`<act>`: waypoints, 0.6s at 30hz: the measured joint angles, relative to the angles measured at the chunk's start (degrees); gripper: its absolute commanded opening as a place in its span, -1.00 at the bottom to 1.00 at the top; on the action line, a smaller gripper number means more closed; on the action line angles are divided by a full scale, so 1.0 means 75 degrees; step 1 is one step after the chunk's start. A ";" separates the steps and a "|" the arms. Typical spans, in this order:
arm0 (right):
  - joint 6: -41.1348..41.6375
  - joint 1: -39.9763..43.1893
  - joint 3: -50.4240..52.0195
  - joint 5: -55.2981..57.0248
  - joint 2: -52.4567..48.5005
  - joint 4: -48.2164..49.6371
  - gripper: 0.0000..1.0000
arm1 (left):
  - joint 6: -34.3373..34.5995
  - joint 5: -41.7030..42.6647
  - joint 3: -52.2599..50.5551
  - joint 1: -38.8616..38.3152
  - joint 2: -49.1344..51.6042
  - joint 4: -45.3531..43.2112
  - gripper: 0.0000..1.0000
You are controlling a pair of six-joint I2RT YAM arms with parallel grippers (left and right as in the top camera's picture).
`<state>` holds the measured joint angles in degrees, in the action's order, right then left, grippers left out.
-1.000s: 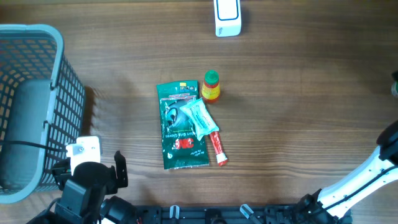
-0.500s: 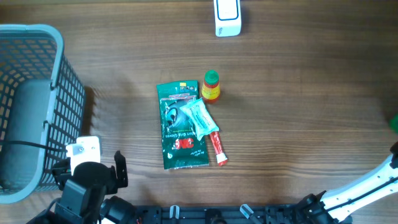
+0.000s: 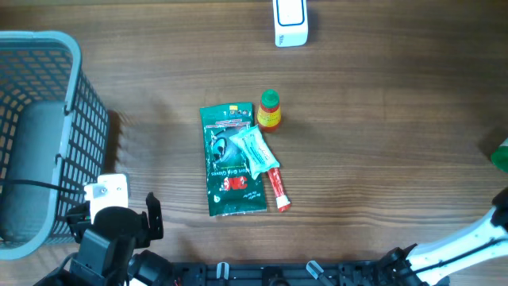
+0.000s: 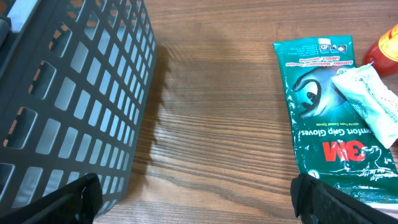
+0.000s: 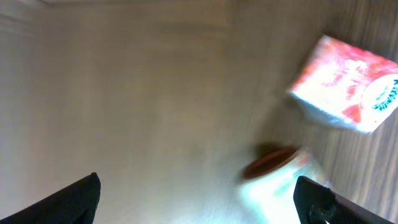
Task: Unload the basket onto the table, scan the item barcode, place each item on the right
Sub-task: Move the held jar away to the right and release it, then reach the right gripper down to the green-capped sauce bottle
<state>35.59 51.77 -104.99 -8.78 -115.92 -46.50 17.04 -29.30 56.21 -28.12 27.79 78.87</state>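
A white barcode scanner (image 3: 290, 22) stands at the table's far edge. Mid-table lies a green 3M gloves packet (image 3: 231, 163) (image 4: 329, 118) with a white wipes pouch (image 3: 255, 151) (image 4: 367, 102) on it. A red tube (image 3: 277, 189) and a small green-capped bottle (image 3: 270, 110) lie beside them. My left gripper (image 3: 119, 218) (image 4: 199, 202) is open and empty at the near left, apart from the items. My right gripper (image 5: 199, 199) is open over a blurred pale jar (image 5: 283, 183) and a red-white pack (image 5: 345, 84), off the overhead view's right edge.
A blue-grey mesh basket (image 3: 75, 119) (image 4: 81, 93) stands at the left, close to my left gripper. My right arm's white link (image 3: 460, 242) crosses the near right corner. A green object (image 3: 500, 156) shows at the right edge.
My right arm has swung further out past the right edge of the overhead view, and a green object now shows there. The left arm and the items on the table have not moved.
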 measured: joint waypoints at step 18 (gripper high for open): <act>0.1326 -0.7297 -0.0204 -0.1026 0.2148 -0.2349 0.99 | -0.0003 0.0000 0.0000 0.0000 0.0000 0.0003 1.00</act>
<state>45.54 -2.96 -106.52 -16.47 -99.81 -64.12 17.02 -29.30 56.21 -28.12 27.79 78.89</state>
